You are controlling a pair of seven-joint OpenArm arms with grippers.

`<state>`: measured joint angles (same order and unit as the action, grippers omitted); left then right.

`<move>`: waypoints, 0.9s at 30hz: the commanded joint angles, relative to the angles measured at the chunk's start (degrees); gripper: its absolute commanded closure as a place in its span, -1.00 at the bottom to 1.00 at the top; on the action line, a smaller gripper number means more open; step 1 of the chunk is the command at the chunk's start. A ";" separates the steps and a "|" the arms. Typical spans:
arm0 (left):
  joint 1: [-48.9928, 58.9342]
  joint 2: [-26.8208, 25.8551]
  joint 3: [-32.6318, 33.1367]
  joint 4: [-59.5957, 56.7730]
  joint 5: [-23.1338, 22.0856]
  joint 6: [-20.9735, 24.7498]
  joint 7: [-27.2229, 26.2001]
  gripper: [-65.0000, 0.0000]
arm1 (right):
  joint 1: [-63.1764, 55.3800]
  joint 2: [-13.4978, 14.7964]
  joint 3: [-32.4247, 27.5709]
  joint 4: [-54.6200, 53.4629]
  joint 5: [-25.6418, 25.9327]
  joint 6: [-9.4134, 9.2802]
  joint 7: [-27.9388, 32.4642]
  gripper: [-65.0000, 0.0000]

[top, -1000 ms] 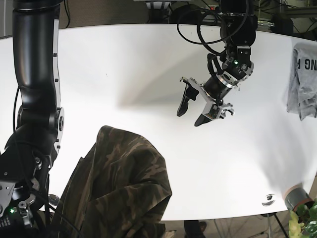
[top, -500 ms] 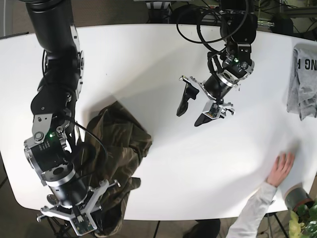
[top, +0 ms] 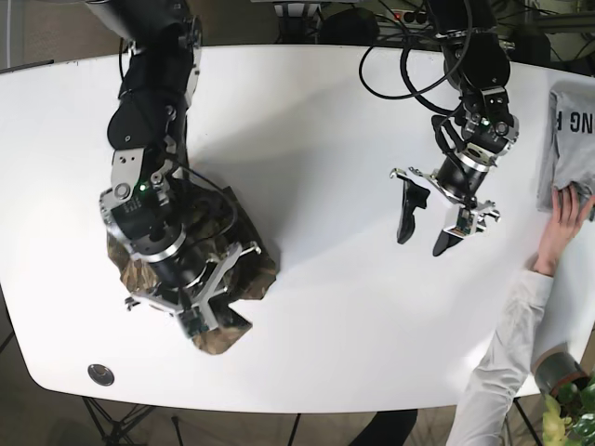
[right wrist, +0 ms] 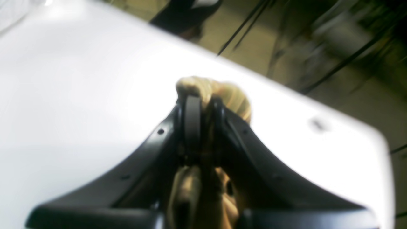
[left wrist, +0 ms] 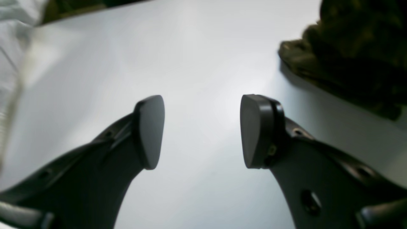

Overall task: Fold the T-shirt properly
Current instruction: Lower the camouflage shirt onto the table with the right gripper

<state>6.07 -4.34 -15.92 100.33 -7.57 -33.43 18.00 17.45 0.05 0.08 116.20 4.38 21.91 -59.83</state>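
- A camouflage T-shirt (top: pixel 237 279), in dark olive and brown, lies crumpled in a heap on the white table's near-left area in the base view, unfolded.
- Much of the garment is hidden under the arm above it; cloth shows at the heap's right side and at its lower edge.
- The right wrist view shows a bunched fold of the fabric pinched between two dark fingers, the cloth blurred and washed pale tan by the light.
- In the left wrist view, a rumpled edge of the shirt rests on the table at upper right, casting a dark shadow along its border.
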 commanded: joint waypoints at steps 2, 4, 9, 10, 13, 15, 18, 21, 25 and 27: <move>-0.57 -0.36 -2.41 0.98 -1.00 -0.20 -1.43 -0.06 | -4.66 -3.35 -0.21 0.76 0.58 -0.15 1.59 0.94; -0.57 -0.36 -3.99 1.16 -1.00 -0.20 -1.43 -0.06 | -8.18 -5.46 -0.21 0.68 0.58 -0.15 1.68 0.94; -0.57 -0.36 -6.80 1.07 -1.00 -0.20 -1.34 -0.06 | -15.91 -8.01 -4.08 0.59 0.58 -0.15 1.94 0.94; -0.57 -0.36 -7.42 1.07 -1.00 -0.20 -1.34 -0.06 | -17.67 -8.01 -6.01 0.59 0.58 -0.15 2.47 0.94; -0.57 -0.36 -8.56 1.16 -1.00 -0.20 0.68 -0.06 | -21.72 -8.10 -9.70 0.59 0.58 -0.15 4.58 0.94; -0.83 -0.36 -9.18 1.42 -1.09 -0.28 3.32 -0.06 | -24.09 -8.10 -11.81 0.59 0.58 -0.24 5.37 0.94; -1.80 -0.36 -9.88 1.42 -1.09 -0.28 5.43 -0.06 | -26.29 -8.10 -13.92 0.50 0.58 -0.33 5.46 0.94; -2.15 -0.36 -11.29 1.42 -1.09 -0.28 6.75 -0.07 | -28.13 -8.10 -15.94 -0.55 0.58 -0.33 5.46 0.90; -2.15 -0.36 -11.46 1.42 -1.09 -0.37 7.80 -0.07 | -28.93 -8.10 -17.79 -2.58 0.58 -0.59 5.46 0.60; -1.98 -0.36 -11.46 1.42 -1.09 -0.37 7.80 -0.07 | -29.19 -8.10 -18.14 -2.93 0.58 -0.59 5.46 0.32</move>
<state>4.75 -4.29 -27.33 100.57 -7.62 -33.65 27.44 -12.01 -7.64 -17.91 112.44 4.27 21.06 -55.75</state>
